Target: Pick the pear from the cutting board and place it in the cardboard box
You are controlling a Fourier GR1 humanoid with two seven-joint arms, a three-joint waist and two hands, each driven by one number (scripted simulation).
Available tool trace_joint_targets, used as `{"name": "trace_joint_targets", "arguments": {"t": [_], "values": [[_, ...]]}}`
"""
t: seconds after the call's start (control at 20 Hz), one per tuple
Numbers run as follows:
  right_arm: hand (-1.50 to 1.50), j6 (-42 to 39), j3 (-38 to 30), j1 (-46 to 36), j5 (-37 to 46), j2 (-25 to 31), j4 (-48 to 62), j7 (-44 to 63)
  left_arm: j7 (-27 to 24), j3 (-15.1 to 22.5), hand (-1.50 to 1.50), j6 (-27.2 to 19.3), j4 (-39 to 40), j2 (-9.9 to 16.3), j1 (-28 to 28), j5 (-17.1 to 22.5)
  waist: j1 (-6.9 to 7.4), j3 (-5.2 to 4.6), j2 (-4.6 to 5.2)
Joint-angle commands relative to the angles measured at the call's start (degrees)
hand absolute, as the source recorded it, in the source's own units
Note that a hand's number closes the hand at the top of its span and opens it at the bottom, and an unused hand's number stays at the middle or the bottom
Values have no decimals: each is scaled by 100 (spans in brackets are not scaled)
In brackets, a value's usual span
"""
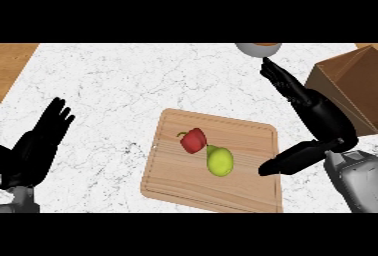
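Note:
A yellow-green pear (220, 161) lies near the middle of the wooden cutting board (244, 192), touching a red bell pepper (194, 140) just up and left of it. The brown cardboard box (350, 85) stands at the right edge, partly cut off. My right hand (317, 120) is open beside the board's right side, fingers stretched up toward the bowl, thumb reaching left over the board's edge, a short gap from the pear. My left hand (37, 142) rests open at the left edge, fingers up, holding nothing.
A grey bowl (258, 48) with a brownish inside sits at the counter's far edge, just above my right fingertips. The white marble counter (111, 90) stretches left of the board; a wooden surface (15, 60) shows at the top left corner.

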State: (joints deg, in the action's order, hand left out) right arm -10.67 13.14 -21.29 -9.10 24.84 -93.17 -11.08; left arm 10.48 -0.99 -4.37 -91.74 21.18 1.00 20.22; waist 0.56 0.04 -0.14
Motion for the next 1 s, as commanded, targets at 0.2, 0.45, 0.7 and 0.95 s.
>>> {"name": "trace_joint_targets", "arguments": {"t": [0.2,0.45,0.7,0.95], "values": [[-150,-940,981,-905,1580,1366,-468,1374,329,31,0,-15,-257,57,64,37,38,-24,-25],[-150,-1746,1498,-1690,1815,1367,-642,2582,124,-167,0,204,-160,156,23,119,60,-21,4],[-150,-2297,2092,-2099,1817,517,-551,4061,214,-215,0,275,-64,169,183,112,4,-14,10],[-150,-2696,2232,-2027,1573,-219,-236,4964,393,-93,0,-13,-185,-114,237,-50,-17,-8,7]]}}
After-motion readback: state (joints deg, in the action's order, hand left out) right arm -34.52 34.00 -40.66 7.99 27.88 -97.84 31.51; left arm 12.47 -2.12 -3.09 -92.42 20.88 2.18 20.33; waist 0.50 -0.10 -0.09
